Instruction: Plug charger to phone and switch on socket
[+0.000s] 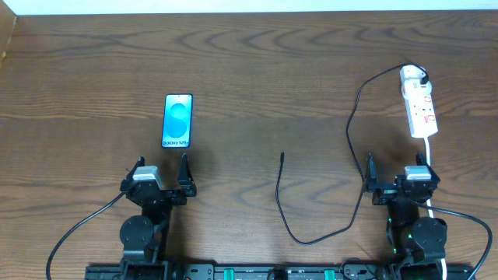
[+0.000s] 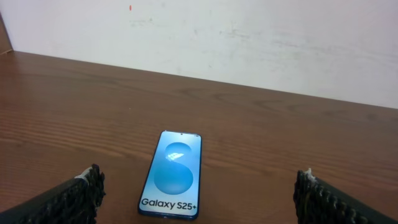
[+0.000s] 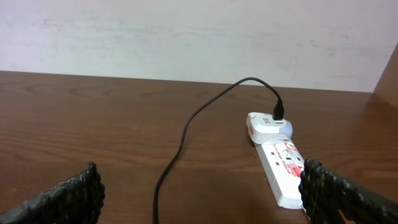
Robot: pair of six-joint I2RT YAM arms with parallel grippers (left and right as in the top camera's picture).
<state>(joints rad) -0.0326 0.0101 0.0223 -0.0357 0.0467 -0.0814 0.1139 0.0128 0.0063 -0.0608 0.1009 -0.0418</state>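
While both arms rest at the near edge of the wooden table point(image 1: 249, 54), the left gripper point(image 1: 162, 166) stands with its jaws spread fully wide, holding nothing. Just beyond it the Galaxy phone point(image 1: 177, 121) lies flat, screen up. Near the middle, the black charger cable point(image 1: 278, 194) has its free plug tip on the wood, well apart from the phone. It loops near, then runs right and far to a white adapter point(image 1: 412, 75) on the white power strip point(image 1: 421, 110). Just near of the strip, the right gripper point(image 1: 397, 166) is likewise wide open and empty.
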